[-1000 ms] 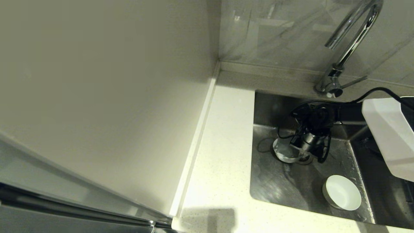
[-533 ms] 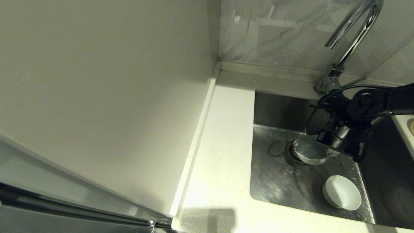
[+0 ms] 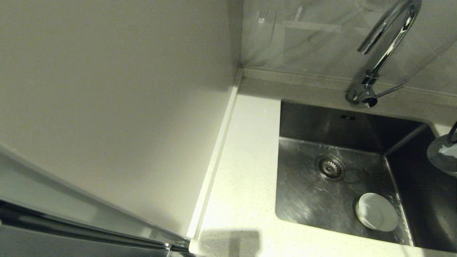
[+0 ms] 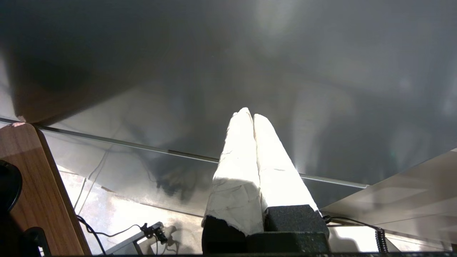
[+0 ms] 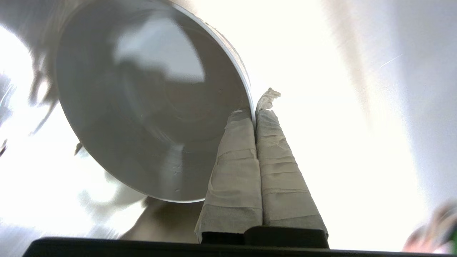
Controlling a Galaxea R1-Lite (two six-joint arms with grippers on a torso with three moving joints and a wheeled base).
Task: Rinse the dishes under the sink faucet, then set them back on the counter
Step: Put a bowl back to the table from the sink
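Note:
My right gripper point(image 5: 255, 107) is shut on the rim of a pale bluish-white bowl point(image 5: 142, 107), one taped finger inside and one outside. In the head view that bowl point(image 3: 444, 155) hangs at the right edge, above the sink's right side, and the gripper itself is out of frame. A white bowl point(image 3: 377, 211) sits upright on the floor of the steel sink point(image 3: 307, 200), near its front right corner. The chrome faucet point(image 3: 382, 53) stands behind the sink. The white speckled counter point(image 3: 242, 171) runs along the sink's left. My left gripper point(image 4: 249, 116) is shut and empty, parked away from the sink.
The round drain strainer point(image 3: 330, 167) lies bare in the middle of the sink floor. A tall pale wall panel point(image 3: 114, 107) borders the counter on the left. The faucet's thin lever point(image 3: 391, 90) points right at its base.
My right arm has carried the bluish-white bowl up from over the drain and off to the right, out of the basin. The drain strainer is uncovered. The white bowl has not moved.

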